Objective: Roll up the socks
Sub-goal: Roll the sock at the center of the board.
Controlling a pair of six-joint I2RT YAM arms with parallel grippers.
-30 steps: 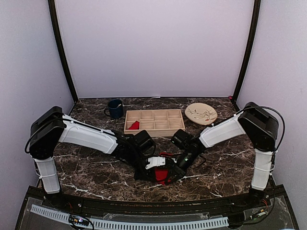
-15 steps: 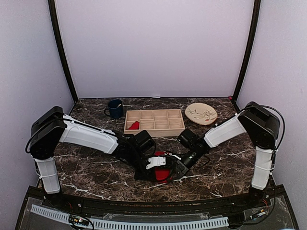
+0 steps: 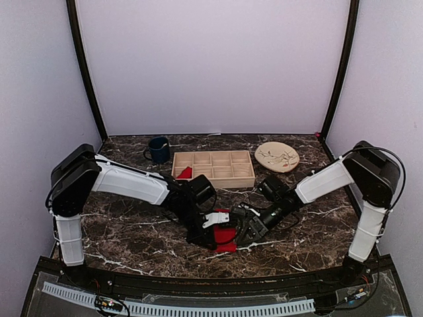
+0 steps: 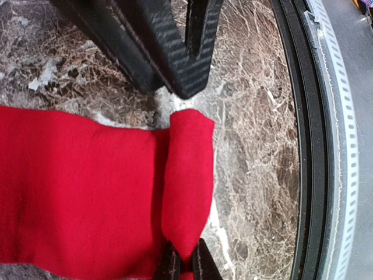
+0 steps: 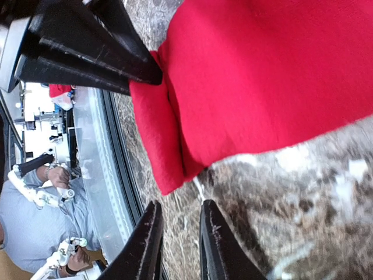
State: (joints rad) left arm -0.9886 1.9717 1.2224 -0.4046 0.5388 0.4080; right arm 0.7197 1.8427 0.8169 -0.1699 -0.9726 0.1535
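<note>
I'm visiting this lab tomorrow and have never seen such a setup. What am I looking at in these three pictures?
Two robot arms are bolted at the near edge of a marble-patterned table. The wide picture looks down from above and behind them. The other two come from a small camera on each wrist. Each arm ends in a two-finger tool. A red sock lies between them, one end folded over. The left tool is pinched shut on that fold. The right tool is open beside it, holding nothing. Farther back stand a dark mug, a wooden tray with a second red sock in one compartment, and a tan plate.
</note>
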